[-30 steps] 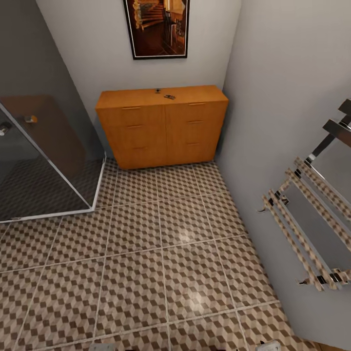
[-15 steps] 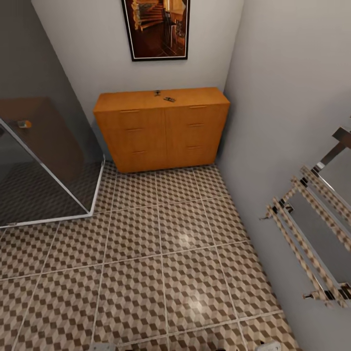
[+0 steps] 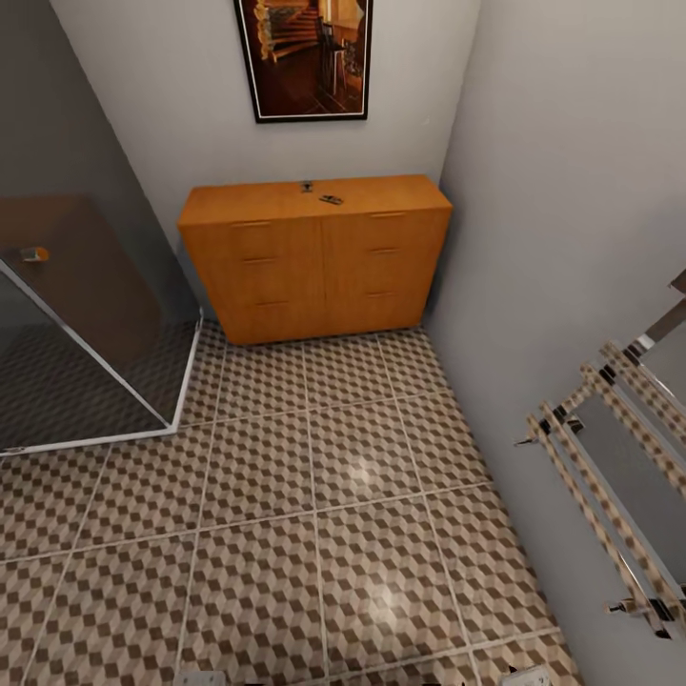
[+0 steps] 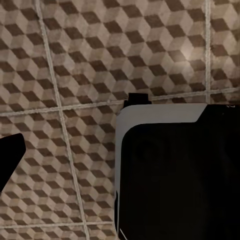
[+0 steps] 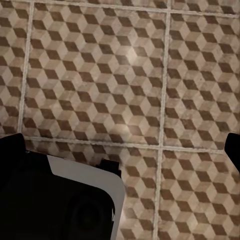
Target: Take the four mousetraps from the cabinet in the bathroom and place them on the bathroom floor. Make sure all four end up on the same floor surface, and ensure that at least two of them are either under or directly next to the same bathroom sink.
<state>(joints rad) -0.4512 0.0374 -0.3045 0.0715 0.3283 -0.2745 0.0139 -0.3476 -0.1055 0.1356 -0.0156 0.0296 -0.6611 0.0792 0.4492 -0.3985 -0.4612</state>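
- Left gripper: one dark fingertip shows above the bathroom floor; its spread cannot be told.
- Right gripper: fingertips far apart, holding nothing.
- The cabinet stands shut against the far wall.
- Two mousetraps lie on its top.

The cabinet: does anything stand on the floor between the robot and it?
Nothing visible does. The bathroom floor lies bare up to the cabinet. The glass shower screen stands to the left, the towel rail on the right wall.
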